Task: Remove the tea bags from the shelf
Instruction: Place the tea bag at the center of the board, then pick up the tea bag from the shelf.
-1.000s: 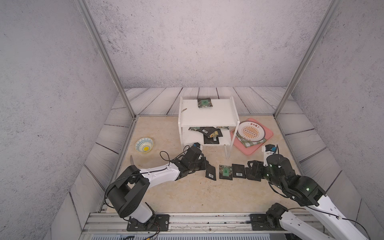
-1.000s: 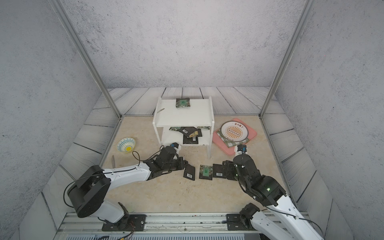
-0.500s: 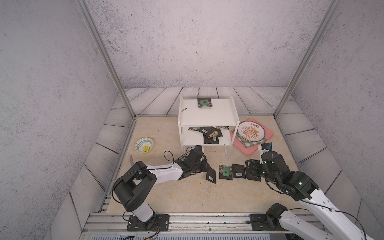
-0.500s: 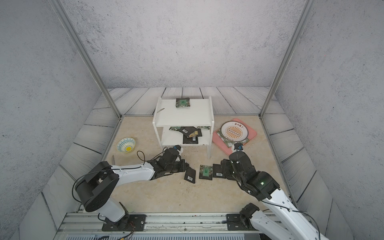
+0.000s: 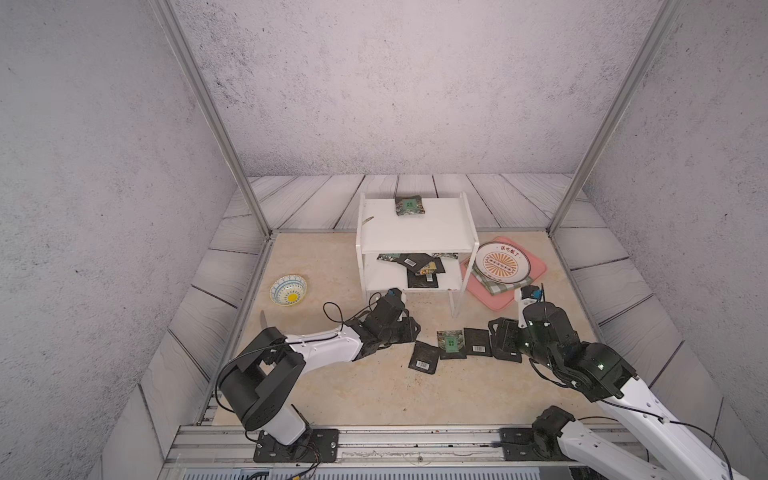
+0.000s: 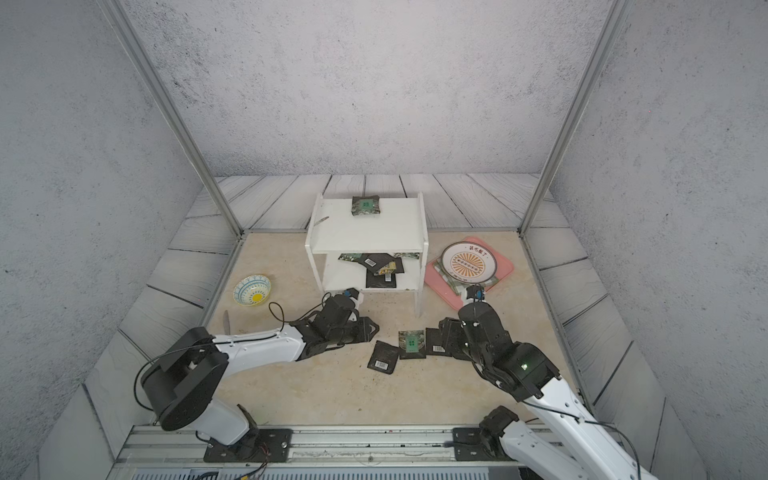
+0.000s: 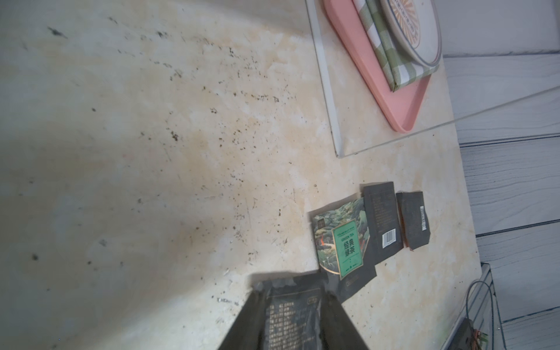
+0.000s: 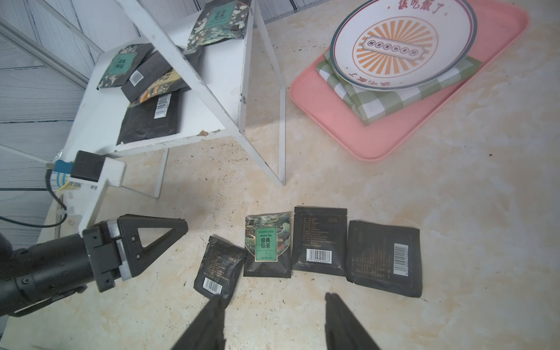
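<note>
My left gripper is open and empty, so I should lift clear of the bag, then reach slowly into the shelf.

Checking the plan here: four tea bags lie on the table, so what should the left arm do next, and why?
Probably move the left gripper to the lower tier of the shelf. Its fingers stand apart, the nearest tea bag lies free on the table, and several tea bags lie on that tier.
</note>
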Robot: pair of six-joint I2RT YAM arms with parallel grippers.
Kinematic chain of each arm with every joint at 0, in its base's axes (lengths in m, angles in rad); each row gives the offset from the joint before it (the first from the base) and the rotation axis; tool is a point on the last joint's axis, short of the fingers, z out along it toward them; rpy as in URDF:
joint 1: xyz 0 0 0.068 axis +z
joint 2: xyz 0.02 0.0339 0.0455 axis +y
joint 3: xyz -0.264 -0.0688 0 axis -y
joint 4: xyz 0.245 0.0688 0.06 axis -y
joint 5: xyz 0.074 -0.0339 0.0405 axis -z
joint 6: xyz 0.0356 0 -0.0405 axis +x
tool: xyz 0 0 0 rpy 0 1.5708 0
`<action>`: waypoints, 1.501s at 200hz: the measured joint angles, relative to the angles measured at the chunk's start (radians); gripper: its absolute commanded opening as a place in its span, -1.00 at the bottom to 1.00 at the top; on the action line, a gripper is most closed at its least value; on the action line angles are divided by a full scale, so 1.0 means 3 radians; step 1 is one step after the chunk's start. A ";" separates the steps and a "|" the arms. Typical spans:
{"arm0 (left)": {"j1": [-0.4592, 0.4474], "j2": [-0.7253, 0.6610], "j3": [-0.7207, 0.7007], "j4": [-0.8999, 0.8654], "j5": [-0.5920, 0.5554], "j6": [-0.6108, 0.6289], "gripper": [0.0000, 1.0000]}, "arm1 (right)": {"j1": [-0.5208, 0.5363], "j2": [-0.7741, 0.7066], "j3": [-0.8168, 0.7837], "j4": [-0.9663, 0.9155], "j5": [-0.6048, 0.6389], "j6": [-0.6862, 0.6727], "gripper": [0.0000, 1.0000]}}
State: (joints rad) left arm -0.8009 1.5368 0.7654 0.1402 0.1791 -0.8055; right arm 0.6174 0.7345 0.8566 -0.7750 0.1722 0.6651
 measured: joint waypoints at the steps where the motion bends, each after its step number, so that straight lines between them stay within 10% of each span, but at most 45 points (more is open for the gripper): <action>1: 0.0000 -0.0006 0.0000 -0.0004 -0.0001 0.0003 -0.26 | 0.0000 0.0003 0.0001 0.0000 -0.0003 -0.0001 0.13; 148: 0.0014 -0.1957 0.0156 -0.1743 -0.0420 0.0211 0.18 | -0.0003 0.1478 0.2261 -0.0484 -0.0856 -0.0656 0.38; 300: 0.1174 -0.1998 0.1226 -0.2574 0.0093 0.0365 0.37 | -0.0483 0.4060 0.5772 -0.1167 -0.1273 -0.0809 0.54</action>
State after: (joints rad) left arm -0.4488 0.9375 1.1332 -0.6319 0.2070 -0.6960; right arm 0.4725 1.9526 2.5881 -1.1252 -0.2096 0.4225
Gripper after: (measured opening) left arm 0.686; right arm 0.770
